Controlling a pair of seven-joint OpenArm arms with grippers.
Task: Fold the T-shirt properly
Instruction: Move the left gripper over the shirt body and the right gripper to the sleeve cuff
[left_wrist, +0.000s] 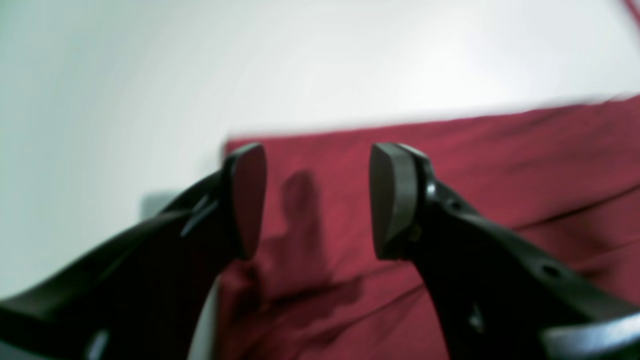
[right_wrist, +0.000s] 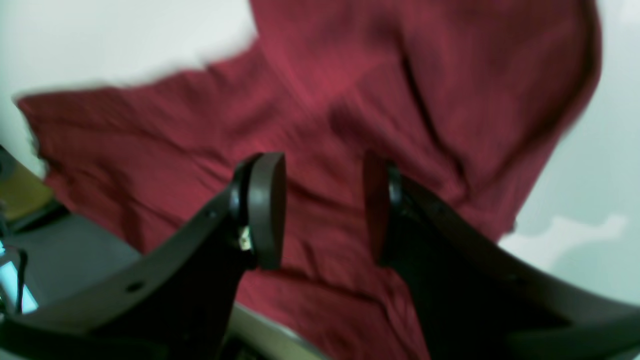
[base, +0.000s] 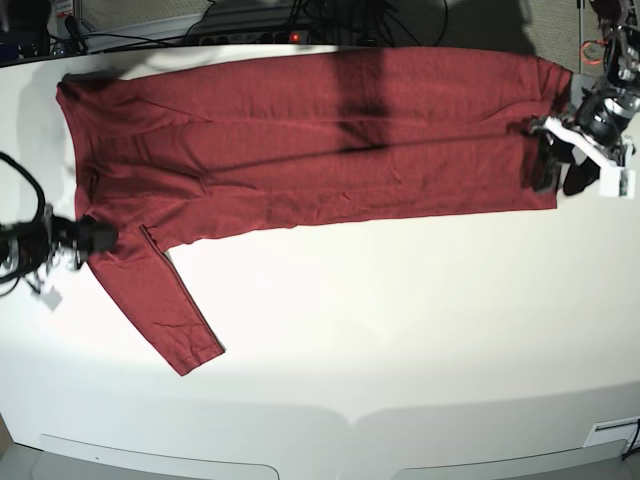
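Maroon long-sleeved T-shirt (base: 300, 130) of thin soft knit lies stretched lengthwise across the far half of the white tabletop (base: 400, 340), folded into a long band with one sleeve trailing out toward the near edge at the base view's left. Left end effector (left_wrist: 317, 200) sits over the hem corner at the base view's right, its dark flat pads spread wide with nothing between them, only red cloth and their shadow below. Right end effector (right_wrist: 322, 210) hangs over the shoulder end, pads likewise parted and empty, rumpled fabric beneath. Both wrist views are blurred, so fine weave is hard to read, but the creases and soft ridges say limp, light cloth that will sag and drag instead of holding a shape. Best purchase looks like pinching at the edges and corners, hem and shoulder, where the layers stack; a mid-panel pinch would likely bunch it. The smooth tabletop should let it slide easily.
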